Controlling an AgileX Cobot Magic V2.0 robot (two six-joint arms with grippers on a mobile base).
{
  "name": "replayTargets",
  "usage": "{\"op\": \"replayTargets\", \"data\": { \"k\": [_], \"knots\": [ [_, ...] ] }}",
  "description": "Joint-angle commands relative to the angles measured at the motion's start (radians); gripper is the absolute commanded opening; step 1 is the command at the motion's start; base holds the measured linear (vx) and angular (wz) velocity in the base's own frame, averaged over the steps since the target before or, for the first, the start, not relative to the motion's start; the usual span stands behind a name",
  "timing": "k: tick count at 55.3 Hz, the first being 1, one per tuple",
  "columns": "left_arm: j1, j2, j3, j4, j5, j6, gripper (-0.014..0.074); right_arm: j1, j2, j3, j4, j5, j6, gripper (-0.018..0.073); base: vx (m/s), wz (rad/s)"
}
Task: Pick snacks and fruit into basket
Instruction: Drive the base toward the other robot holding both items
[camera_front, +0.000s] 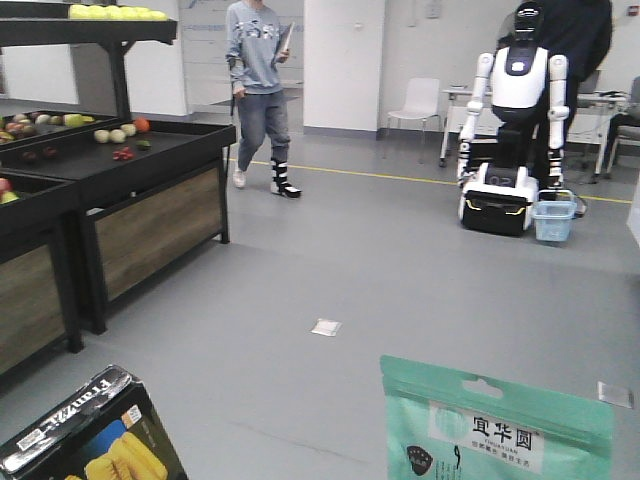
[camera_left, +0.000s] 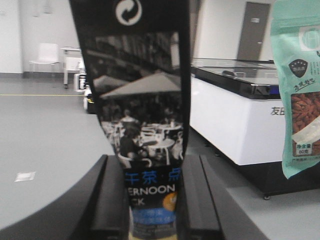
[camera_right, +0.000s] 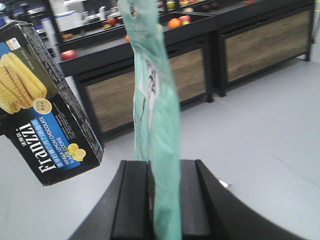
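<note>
My left gripper (camera_left: 152, 200) is shut on the black snack box (camera_left: 145, 100), which stands upright between its fingers. The box also shows at the bottom left of the front view (camera_front: 90, 430) and at the left of the right wrist view (camera_right: 45, 100). My right gripper (camera_right: 162, 200) is shut on the mint-green pouch (camera_right: 157, 115), seen edge-on; its face shows in the front view (camera_front: 495, 425) and the left wrist view (camera_left: 300, 85). The red fruit cluster (camera_front: 123, 153) and the dark-green fruit (camera_front: 143, 145) lie on the black stand at the left. The light-blue basket (camera_front: 553, 218) sits on the floor far ahead to the right.
A white humanoid robot (camera_front: 515, 130) stands beside the basket. A person (camera_front: 258, 90) walks across the back. Black produce stands (camera_front: 150, 200) line the left side. A white chest freezer (camera_left: 235, 115) is at my right. A paper scrap (camera_front: 326, 327) lies on the grey floor.
</note>
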Motion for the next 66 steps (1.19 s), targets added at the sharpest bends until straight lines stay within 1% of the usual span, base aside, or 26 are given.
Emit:
{"op": "replayTargets", "data": {
  "k": [1,22,66],
  "knots": [
    [-0.005,-0.007,-0.025,-0.027,-0.092,-0.001,0.0,-0.001,-0.008,-0.033,0.062,-0.024,-0.012,-0.0009,0.47,-0.53],
    [-0.005,-0.007,-0.025,-0.027,-0.076,-0.001,0.0,-0.001,-0.008,-0.033,0.062,-0.024,-0.012,-0.0009,0.47,-0.4],
    [-0.005,-0.007,-0.025,-0.027,-0.076,-0.001,0.0,-0.001,-0.008,-0.033,0.062,-0.024,-0.012,-0.0009,0.41,-0.22]
  ]
}}
